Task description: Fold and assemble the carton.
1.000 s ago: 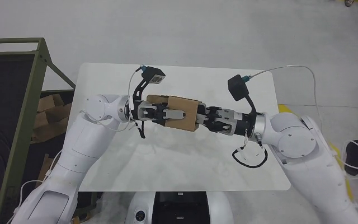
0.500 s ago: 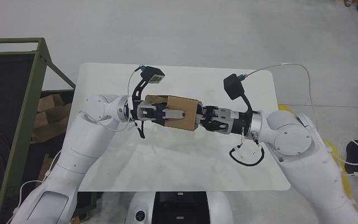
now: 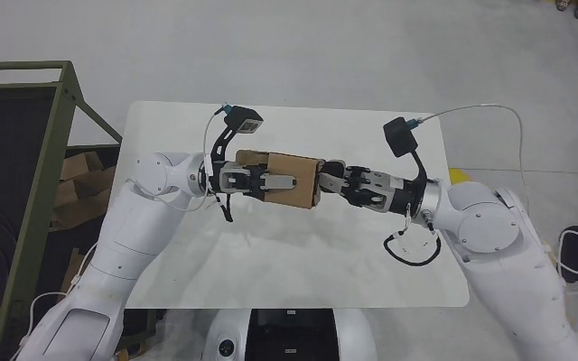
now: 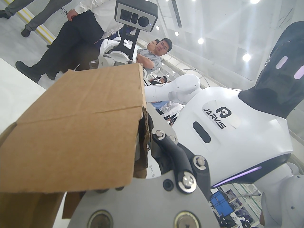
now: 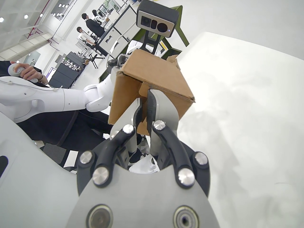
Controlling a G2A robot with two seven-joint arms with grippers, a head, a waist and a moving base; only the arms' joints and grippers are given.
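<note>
White table below, bright hall behind. Held up over the table's middle, apparently clear of the top: carton, brown, squared into a tube. Gripped at its left end by left gripper, clamped on a wall with one finger lying along the upper panel, likely to brace the carton as an anchor. Met at the right end by right gripper, fingers pressed together into a narrow blade, tips at the open mouth just under the upper panel's edge; cannot tell whether pinching a flap's edge or only pushing. Probably closed that way to tuck an end flap inward. Lies with long axis left to right, along the line between both wrists. Open right end facing right gripper; loose flap sticking out at the far-left corner.
</note>
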